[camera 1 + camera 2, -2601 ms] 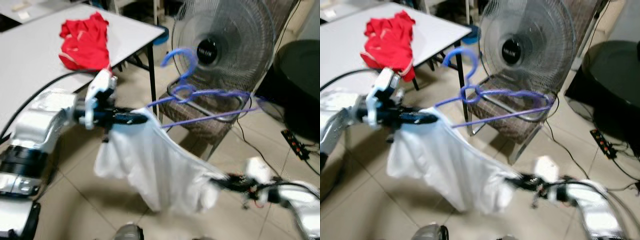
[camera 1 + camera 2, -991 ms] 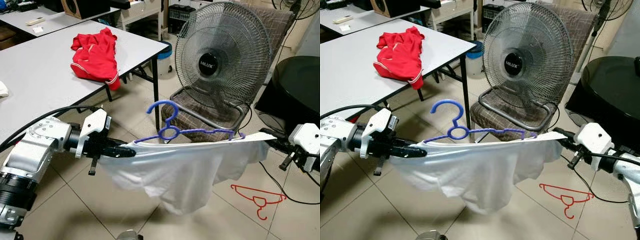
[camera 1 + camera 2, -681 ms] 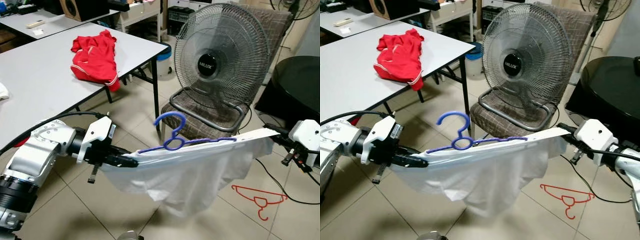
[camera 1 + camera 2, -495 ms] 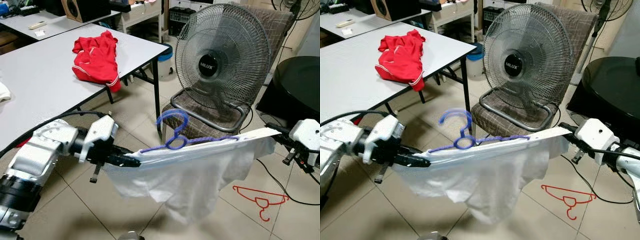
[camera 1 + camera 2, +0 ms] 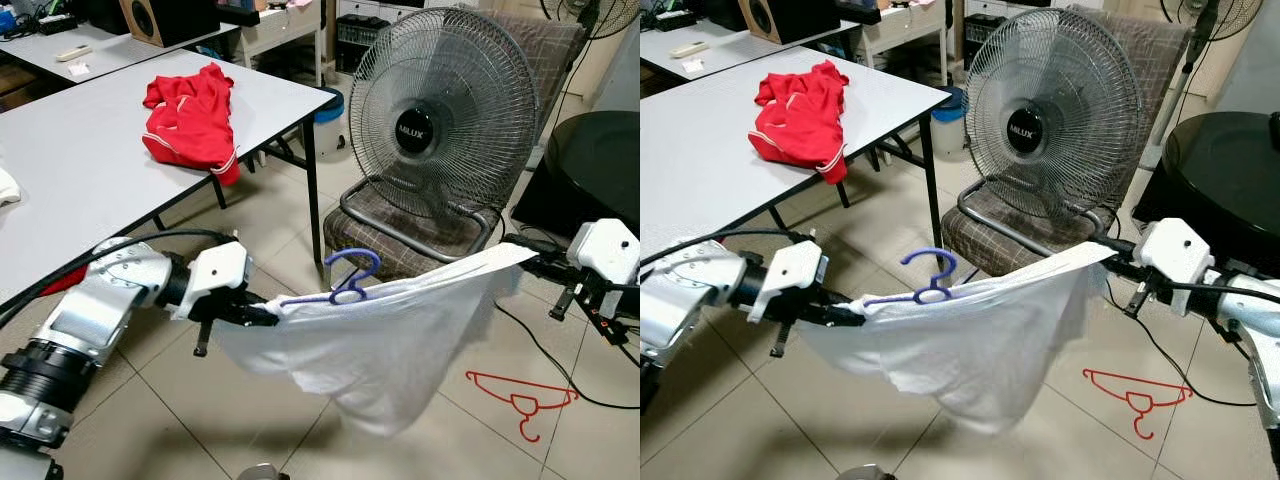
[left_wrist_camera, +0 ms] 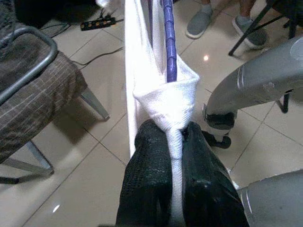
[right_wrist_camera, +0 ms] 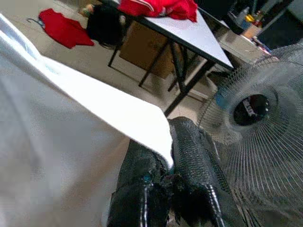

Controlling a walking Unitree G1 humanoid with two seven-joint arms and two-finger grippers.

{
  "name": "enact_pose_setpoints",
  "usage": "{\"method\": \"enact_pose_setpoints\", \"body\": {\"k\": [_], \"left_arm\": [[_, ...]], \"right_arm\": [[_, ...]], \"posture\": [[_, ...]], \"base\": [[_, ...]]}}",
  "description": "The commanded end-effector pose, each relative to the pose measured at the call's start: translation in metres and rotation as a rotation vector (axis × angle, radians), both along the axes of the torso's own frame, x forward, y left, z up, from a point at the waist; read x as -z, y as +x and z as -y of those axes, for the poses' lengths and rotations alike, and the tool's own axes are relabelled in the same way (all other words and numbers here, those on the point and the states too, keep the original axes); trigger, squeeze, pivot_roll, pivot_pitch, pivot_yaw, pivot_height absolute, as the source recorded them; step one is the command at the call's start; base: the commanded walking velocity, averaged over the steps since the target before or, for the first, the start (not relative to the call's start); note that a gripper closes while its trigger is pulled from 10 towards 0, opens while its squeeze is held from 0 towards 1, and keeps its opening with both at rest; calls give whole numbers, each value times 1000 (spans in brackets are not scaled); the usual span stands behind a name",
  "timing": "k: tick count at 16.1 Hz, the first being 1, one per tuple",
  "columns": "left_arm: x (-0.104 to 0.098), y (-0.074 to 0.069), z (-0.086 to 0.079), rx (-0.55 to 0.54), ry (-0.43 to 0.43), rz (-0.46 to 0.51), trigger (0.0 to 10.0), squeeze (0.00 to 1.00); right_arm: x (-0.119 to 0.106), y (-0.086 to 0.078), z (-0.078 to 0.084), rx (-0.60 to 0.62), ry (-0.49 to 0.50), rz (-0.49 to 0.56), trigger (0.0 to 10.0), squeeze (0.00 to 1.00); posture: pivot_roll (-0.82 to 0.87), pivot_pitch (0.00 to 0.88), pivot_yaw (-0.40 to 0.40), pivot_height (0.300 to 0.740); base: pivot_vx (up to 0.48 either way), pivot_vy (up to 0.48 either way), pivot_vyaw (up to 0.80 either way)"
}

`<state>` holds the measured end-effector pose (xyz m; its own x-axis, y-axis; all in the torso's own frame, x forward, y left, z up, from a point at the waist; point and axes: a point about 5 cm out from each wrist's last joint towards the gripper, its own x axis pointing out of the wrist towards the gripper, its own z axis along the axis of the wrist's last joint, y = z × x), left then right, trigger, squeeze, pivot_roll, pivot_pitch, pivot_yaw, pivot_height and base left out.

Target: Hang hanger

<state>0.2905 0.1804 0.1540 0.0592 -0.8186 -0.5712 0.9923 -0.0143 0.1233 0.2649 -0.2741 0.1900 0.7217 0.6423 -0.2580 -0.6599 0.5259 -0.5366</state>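
Observation:
A white garment (image 5: 390,340) hangs in the air between my two grippers, above the tiled floor. My left gripper (image 5: 262,316) is shut on one bunched corner of it; in the left wrist view the fingers (image 6: 151,189) pinch the twisted cloth. My right gripper (image 5: 525,250) is shut on the opposite edge, also seen in the right wrist view (image 7: 168,161). A blue plastic hanger (image 5: 345,285) lies partly inside the garment near the left gripper, hook up; its arm (image 6: 169,42) runs into the cloth pocket.
A standing fan (image 5: 445,105) rests on a brown chair (image 5: 400,235) just behind the garment. A grey table (image 5: 80,150) with a red garment (image 5: 190,105) is at the left. A red hanger (image 5: 520,395) and cables lie on the floor at right, near a black round object (image 5: 590,170).
The two grippers have moved farther apart, so the sagging garment is now taut along its top edge. The blue hanger has slid down toward the left gripper and sits lower in the cloth.

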Motion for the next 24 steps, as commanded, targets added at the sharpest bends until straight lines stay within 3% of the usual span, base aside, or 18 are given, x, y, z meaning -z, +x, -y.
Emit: {"method": "enact_pose_setpoints", "body": {"k": [1, 3, 6, 13, 15, 18, 20, 21, 24], "left_arm": [[-5, 2, 1, 27, 11, 3, 0, 0], [-7, -1, 11, 90, -7, -28, 0, 0], [-9, 8, 15, 70, 5, -34, 0, 0], [-12, 27, -14, -51, 187, 17, 0, 0], [-12, 29, -14, -64, 188, 19, 0, 0], [-17, 23, 2, 21, 61, -8, 0, 0], [-15, 19, 10, 57, 32, -26, 0, 0], [-9, 18, 17, 75, 41, -27, 0, 0], [-6, 20, 22, 63, 44, -20, 0, 0]], "right_arm": [[-11, 4, -1, -15, -9, 23, 0, 0], [-15, 12, -5, -53, -32, 3, 0, 0], [-16, 11, -20, -155, -34, -100, 0, 0], [-16, 4, -9, -173, -165, -241, 0, 0], [-15, 1, -7, -184, -184, -273, 0, 0], [-17, 5, -4, -168, -227, -246, 0, 0], [-19, 9, -9, -174, -225, -229, 0, 0], [-20, 9, -20, -227, -206, -237, 0, 0], [-17, 8, -32, -279, -198, -251, 0, 0]], "posture": [[12, 0, 44, 740], [16, 0, 45, 740], [26, 0, 33, 740], [24, 0, 23, 740], [20, 0, 19, 740], [11, 0, 16, 740], [8, 0, 13, 740], [5, 0, 11, 740], [5, 0, 15, 740]], "base": [[0, 0, 0], [0, 0, 0], [0, 0, 0], [0, 0, 0], [0, 0, 0], [0, 0, 0], [0, 0, 0], [0, 0, 0], [0, 0, 0]]}}
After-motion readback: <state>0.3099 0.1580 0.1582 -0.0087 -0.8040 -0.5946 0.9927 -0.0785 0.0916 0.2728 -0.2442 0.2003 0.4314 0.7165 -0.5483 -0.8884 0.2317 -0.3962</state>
